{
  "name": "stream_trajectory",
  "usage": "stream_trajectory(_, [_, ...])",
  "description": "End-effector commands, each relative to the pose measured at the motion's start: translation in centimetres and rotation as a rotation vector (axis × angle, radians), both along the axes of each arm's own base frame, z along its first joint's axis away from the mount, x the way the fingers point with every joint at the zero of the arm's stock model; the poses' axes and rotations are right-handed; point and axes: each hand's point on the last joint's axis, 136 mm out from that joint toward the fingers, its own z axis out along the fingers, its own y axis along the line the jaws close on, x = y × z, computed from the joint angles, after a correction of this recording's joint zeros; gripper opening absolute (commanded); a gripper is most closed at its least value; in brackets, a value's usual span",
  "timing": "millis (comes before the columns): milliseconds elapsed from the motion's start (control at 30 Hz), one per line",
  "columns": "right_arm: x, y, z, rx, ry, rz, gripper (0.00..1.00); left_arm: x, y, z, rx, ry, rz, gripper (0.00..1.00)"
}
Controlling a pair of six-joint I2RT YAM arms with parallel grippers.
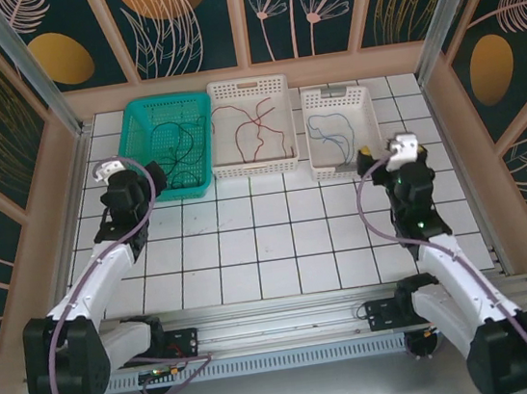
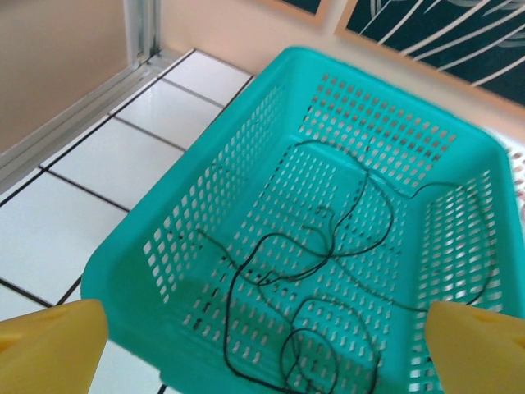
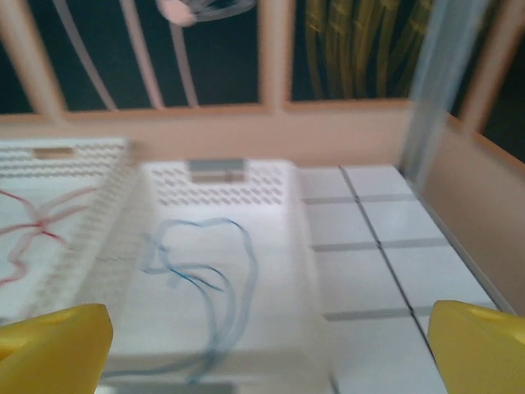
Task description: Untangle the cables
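Top external shows my left gripper (image 1: 155,172) spread wide and empty at the teal basket (image 1: 165,100) holding the black cables (image 1: 177,142), my right gripper (image 1: 367,157) equally wide beside the small white basket (image 1: 335,93) with the blue cables (image 1: 331,130), and the red cables (image 1: 256,125) lying in the middle basket (image 1: 247,84).

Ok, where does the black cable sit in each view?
Top external: black cable in the teal basket, back left.
Left wrist: it coils on that basket's floor, centre frame.
Right wrist: faces the blue cable in a white basket instead.
Shared landmark: the white tiled table.
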Motion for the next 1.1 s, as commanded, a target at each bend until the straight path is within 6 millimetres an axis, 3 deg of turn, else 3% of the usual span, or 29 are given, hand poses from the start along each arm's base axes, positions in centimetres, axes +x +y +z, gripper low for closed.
stream_trajectory(0, [-0.5, -1.9, 0.9, 0.127, -0.188, -0.04, 0.99, 0.7, 0.5, -0.5, 0.059, -0.019, 0.005, 0.98])
stream_trajectory(167, [0.6, -4.2, -2.8, 0.166, -0.156, -0.109, 0.99, 0.5, 1.2, -2.1, 0.115, -0.012, 0.031, 0.99])
stream_trajectory(400, [2.6, -3.5, -6.7, 0.134, -0.103, -0.051, 0.99, 0.3, 1.3, -3.7, 0.162, -0.017, 0.011, 0.99])
stream_trajectory(567, [3.0, -2.7, -8.1, 0.106, -0.131, 0.003, 0.99, 0.3, 1.7, -2.8, 0.189, -0.067, 0.029, 0.98])
stream_trajectory(633, [4.1, -1.7, -9.4, 0.098, -0.041, 0.059, 0.99, 0.2, 1.8, -2.5, 0.203, -0.09, 0.033, 0.99])
stream_trajectory(733, [5.3, -1.2, -9.8, 0.098, -0.003, 0.092, 0.99, -0.2, 2.2, -2.4, 0.27, -0.122, 0.03, 0.99])
stream_trajectory(867, [5.3, -1.4, -9.8, 0.105, -0.005, 0.088, 0.99, -0.3, 2.7, -4.7, 0.359, -0.092, 0.036, 0.99])
stream_trajectory(1067, [5.3, -1.4, -9.7, 0.105, -0.007, 0.088, 0.99, -0.1, 1.7, -3.5, 0.409, -0.217, -0.025, 0.99])
